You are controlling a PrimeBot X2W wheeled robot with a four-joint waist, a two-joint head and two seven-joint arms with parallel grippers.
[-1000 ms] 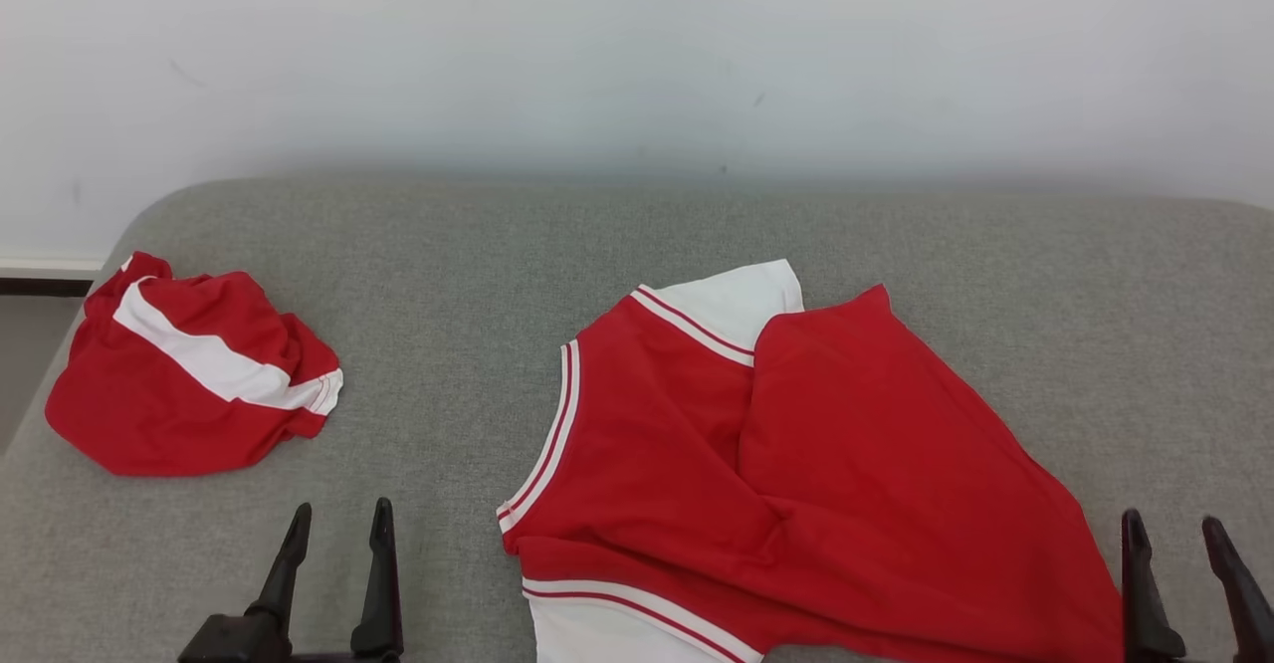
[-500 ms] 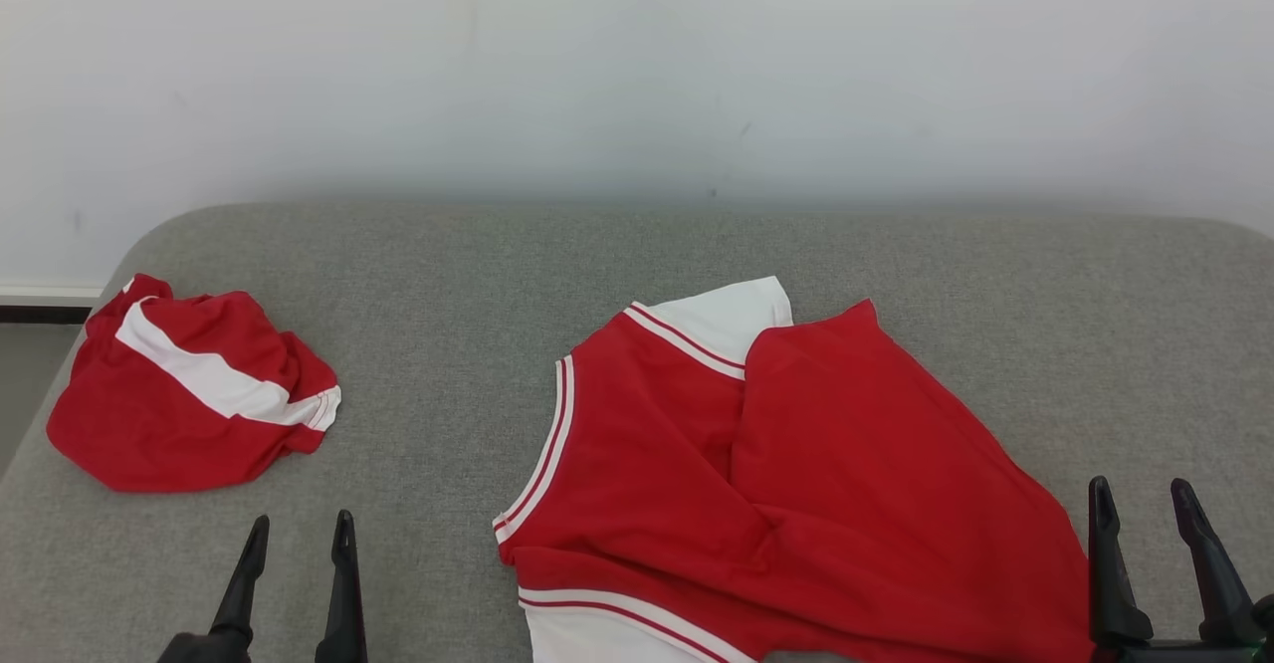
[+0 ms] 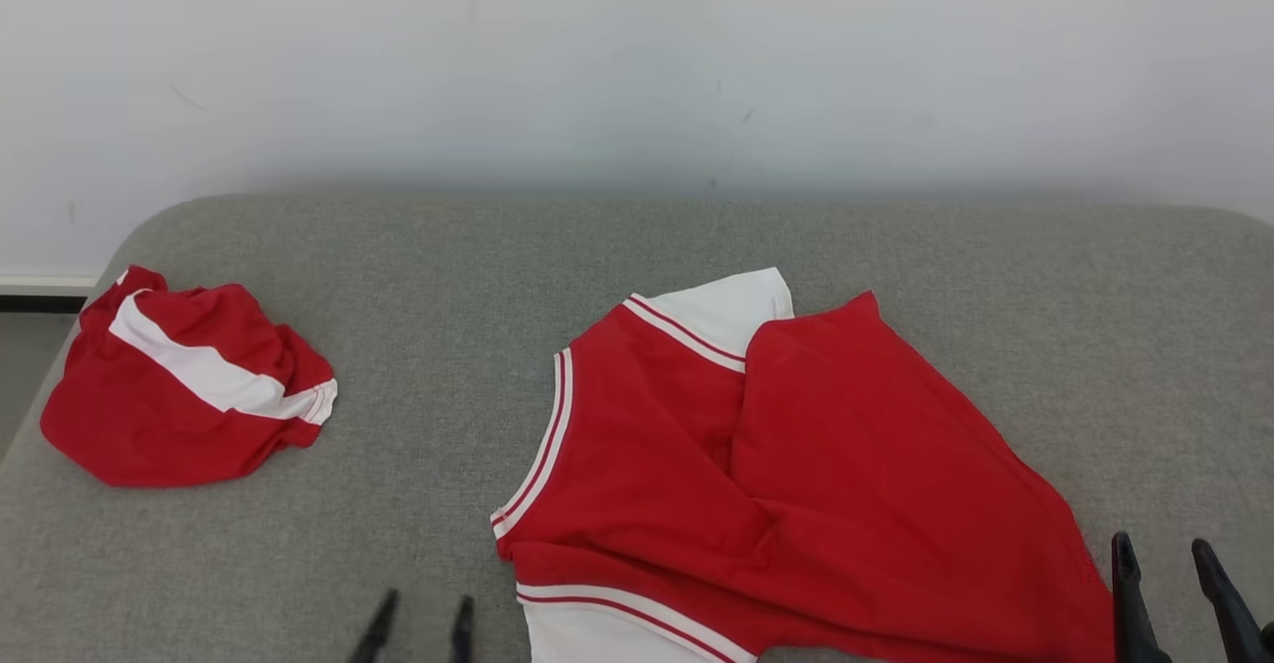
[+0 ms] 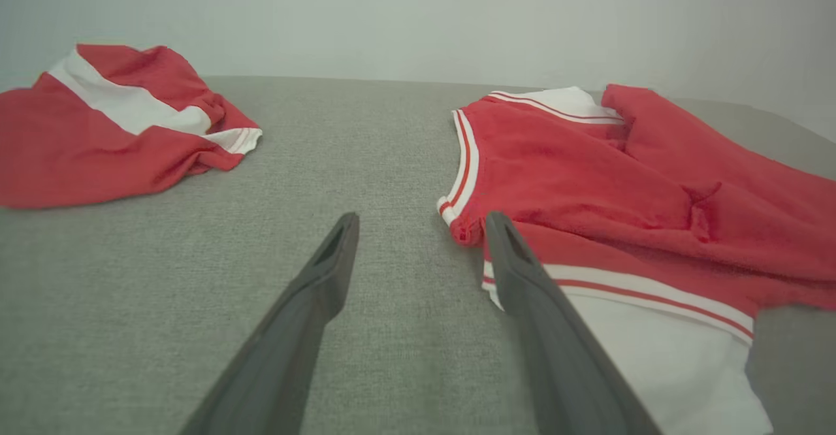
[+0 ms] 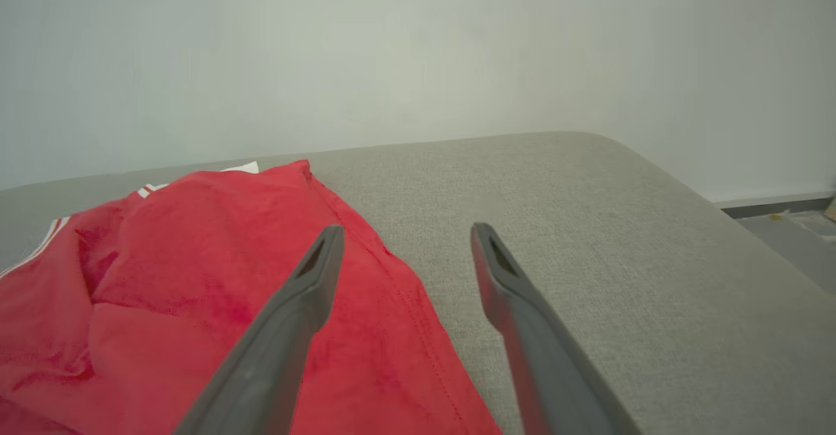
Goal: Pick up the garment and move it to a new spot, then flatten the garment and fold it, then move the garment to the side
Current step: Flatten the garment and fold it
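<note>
The garment (image 3: 796, 464), a red shirt with white sleeves and striped trim, lies partly spread and creased on the grey padded surface (image 3: 637, 245), right of centre. My left gripper (image 3: 421, 623) is open at the bottom edge, just left of the shirt's near sleeve. In the left wrist view the left gripper (image 4: 421, 226) points at the armhole corner of the shirt (image 4: 575, 161), with nothing between its fingers. My right gripper (image 3: 1165, 568) is open at the lower right, beside the hem. In the right wrist view the right gripper (image 5: 406, 239) straddles the hem edge of the shirt (image 5: 196, 258) from above.
A second red and white garment (image 3: 184, 389) lies crumpled at the far left of the surface, near its rounded edge; it also shows in the left wrist view (image 4: 98, 141). A pale wall (image 3: 637, 66) stands behind. The floor (image 5: 784, 232) drops away past the right edge.
My left gripper has moved right and lower in the head view, closer to the shirt's near sleeve. The right gripper sits a little lower. The camera shifted slightly; both garments lie as before.
</note>
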